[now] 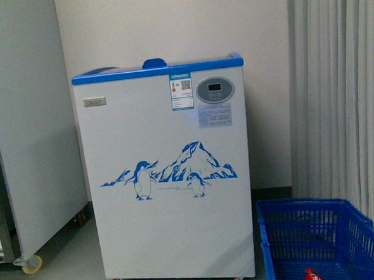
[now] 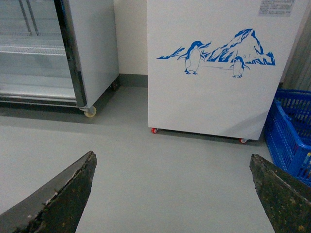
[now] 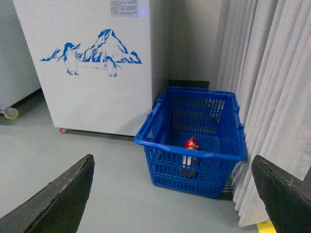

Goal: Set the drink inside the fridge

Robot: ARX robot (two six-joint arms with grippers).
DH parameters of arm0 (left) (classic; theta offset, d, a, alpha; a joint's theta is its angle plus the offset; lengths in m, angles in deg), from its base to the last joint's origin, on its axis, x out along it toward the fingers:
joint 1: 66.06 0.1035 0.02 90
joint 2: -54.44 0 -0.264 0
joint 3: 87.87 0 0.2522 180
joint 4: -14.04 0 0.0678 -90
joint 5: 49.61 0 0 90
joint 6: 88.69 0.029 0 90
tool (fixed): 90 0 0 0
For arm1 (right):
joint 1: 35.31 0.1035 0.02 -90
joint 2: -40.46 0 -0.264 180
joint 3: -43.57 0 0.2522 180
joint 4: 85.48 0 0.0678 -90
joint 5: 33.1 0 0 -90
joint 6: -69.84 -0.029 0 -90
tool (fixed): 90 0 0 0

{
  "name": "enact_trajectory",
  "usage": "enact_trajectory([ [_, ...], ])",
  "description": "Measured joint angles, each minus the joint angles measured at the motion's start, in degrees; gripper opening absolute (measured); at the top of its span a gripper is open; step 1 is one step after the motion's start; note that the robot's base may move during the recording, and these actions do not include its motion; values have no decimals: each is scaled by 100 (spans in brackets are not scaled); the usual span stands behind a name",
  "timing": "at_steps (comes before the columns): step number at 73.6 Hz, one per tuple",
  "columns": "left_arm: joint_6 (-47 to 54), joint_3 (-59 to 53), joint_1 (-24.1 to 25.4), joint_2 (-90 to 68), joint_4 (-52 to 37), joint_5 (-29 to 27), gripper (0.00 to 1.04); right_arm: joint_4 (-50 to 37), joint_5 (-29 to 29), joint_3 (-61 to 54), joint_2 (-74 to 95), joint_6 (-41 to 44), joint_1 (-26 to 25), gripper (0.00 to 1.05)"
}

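The fridge point(image 1: 170, 179) stands straight ahead, white with a blue rim, penguin art and an oval grey display; it also shows as fridge point(image 2: 218, 68) and fridge point(image 3: 92, 68). The drink point(image 3: 190, 145) stands with its red cap up inside a blue basket point(image 3: 194, 150) to the right of the fridge; the red top of the drink point(image 1: 313, 277) peeks at the bottom of the front view. My left gripper point(image 2: 170, 194) is open over bare floor. My right gripper point(image 3: 172, 194) is open, well short of the basket. Neither arm appears in the front view.
A tall grey-white cabinet on casters point(image 1: 27, 124) stands left of the fridge, its door ajar with shelves showing point(image 2: 34, 48). Pale curtains point(image 1: 339, 86) hang on the right, close behind the basket point(image 1: 320, 240). Grey floor point(image 2: 160, 165) lies between me and the fridge.
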Motion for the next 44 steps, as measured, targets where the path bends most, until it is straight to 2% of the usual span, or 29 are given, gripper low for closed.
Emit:
enact_trajectory([
  [44,0,0,-2,0,0,-2,97,0,2,0,0,0,0,97],
])
